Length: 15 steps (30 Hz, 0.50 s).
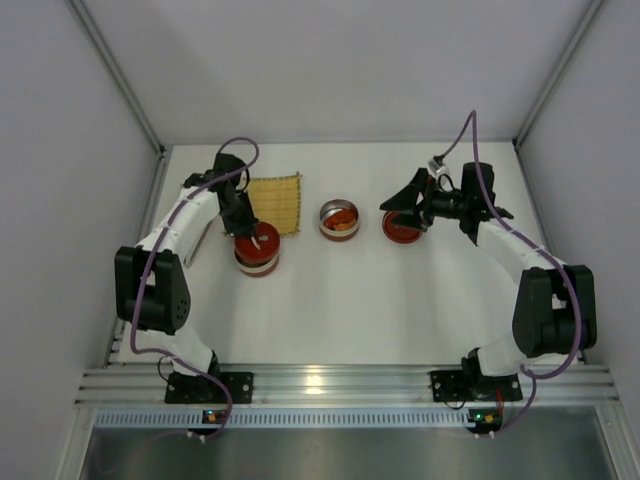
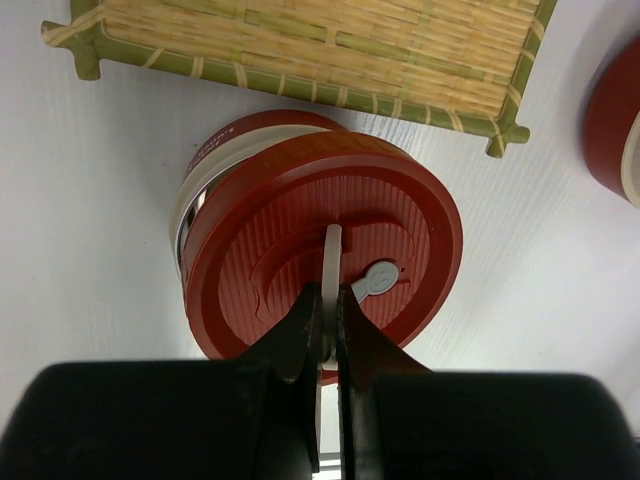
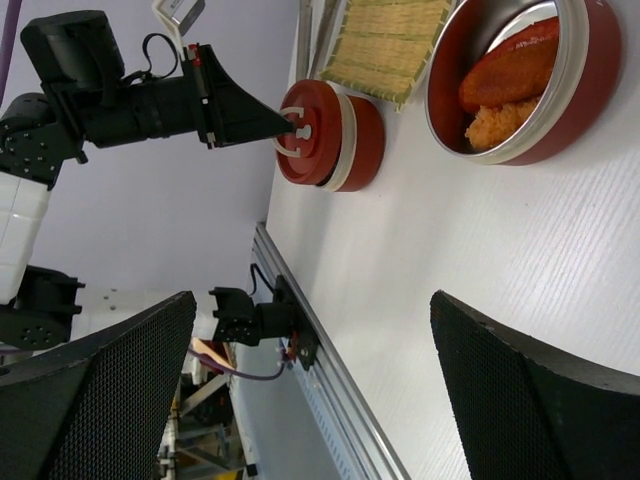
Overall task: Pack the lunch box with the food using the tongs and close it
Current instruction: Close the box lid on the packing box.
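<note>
Clamped tight with the left pincer (image 2: pixel 328 300) on the thin white upright tab (image 2: pixel 332 250) atop the ribbed red round lid (image 2: pixel 400 230), tilted over a red container just beside the yellow woven bamboo mat (image 2: pixel 300 45). Spread wide at the right pincer (image 1: pixel 405 208), gripping nothing, near a shallow red round dish (image 1: pixel 403 232) on the white bench (image 1: pixel 330 300). In the steel-lined red round bowl (image 3: pixel 590 95) between both: orange and red food pieces (image 3: pixel 505 85). On the mat's side away from that bowl, slender silvery metal tongs (image 3: pixel 303 45).

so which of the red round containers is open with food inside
the middle container: lid off, orange food showing inside. the left container has a red lid tilted over it, pinched by the left tool
</note>
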Available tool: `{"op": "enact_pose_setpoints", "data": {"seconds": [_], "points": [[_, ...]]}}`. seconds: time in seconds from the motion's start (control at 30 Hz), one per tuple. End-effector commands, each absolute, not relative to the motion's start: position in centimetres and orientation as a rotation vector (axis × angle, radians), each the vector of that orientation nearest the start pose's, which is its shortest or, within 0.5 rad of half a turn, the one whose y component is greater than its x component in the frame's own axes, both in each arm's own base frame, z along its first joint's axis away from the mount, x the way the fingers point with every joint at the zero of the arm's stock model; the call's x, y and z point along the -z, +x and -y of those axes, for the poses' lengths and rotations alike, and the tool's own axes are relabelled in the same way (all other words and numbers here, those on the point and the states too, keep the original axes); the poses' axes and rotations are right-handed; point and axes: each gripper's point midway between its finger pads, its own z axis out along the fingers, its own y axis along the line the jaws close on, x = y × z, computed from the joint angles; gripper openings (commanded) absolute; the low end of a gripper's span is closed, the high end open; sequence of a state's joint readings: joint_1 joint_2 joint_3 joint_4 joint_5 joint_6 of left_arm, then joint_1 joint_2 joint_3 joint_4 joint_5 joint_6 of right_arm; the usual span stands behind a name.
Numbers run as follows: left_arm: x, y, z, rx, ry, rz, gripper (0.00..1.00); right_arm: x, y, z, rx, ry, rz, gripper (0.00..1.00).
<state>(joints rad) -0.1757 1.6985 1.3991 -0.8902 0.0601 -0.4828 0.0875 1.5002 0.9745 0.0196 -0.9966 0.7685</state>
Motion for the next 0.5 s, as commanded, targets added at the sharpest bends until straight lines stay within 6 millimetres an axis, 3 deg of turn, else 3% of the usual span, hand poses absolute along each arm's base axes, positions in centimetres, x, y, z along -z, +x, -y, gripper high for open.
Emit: {"op": "enact_pose_setpoints", "data": {"seconds": [0.0, 0.47], "points": [[-11.2, 36.6, 9.8, 0.305, -0.477, -2.71, 0.0, -22.1, 33.8, -19.0, -1.546, 0.022, -2.126, 0.99], [-10.8, 35.3, 9.6, 0.343, -0.477, -2.705, 0.0, -21.8, 33.5, -19.0, -1.582, 0.029, -2.127, 0.99]]}}
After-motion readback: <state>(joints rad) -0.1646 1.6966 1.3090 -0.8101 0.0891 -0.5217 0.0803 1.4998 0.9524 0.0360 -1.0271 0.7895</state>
